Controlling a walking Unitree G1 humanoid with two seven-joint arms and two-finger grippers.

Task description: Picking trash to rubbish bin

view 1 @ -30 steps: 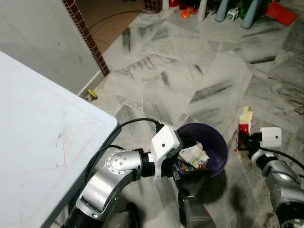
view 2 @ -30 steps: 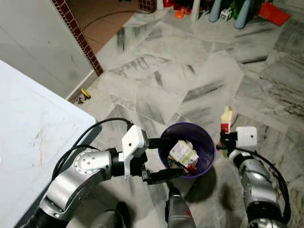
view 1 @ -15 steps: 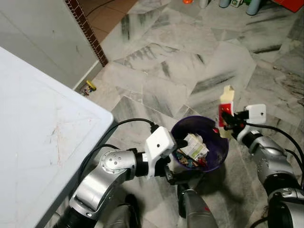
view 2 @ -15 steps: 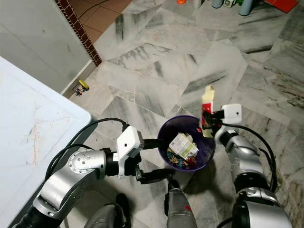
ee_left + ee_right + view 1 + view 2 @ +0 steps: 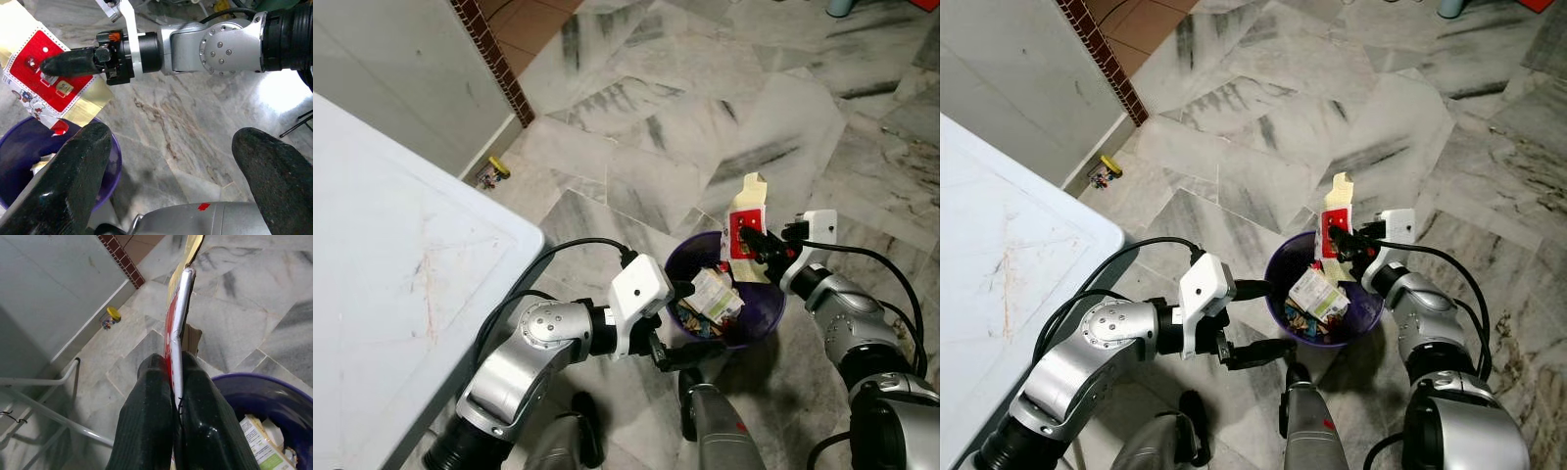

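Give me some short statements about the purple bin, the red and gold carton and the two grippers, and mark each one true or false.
1. The right gripper pinches the flat red and gold carton. True.
2. The round purple plastic bin holds no trash. False: packets and wrappers lie inside.
3. The left gripper is open beside the bin. True.
4. The carton lies flat on the marble floor. False: it is held upright at the bin's rim.

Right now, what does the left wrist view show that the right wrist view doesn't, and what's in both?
Left wrist view: the whole right end effector on its silver arm, and the red face of the carton. Right wrist view: the carton edge-on between the fingers, a small yellow toy by the wall, and trash inside the bin. Both: the carton and the purple bin.
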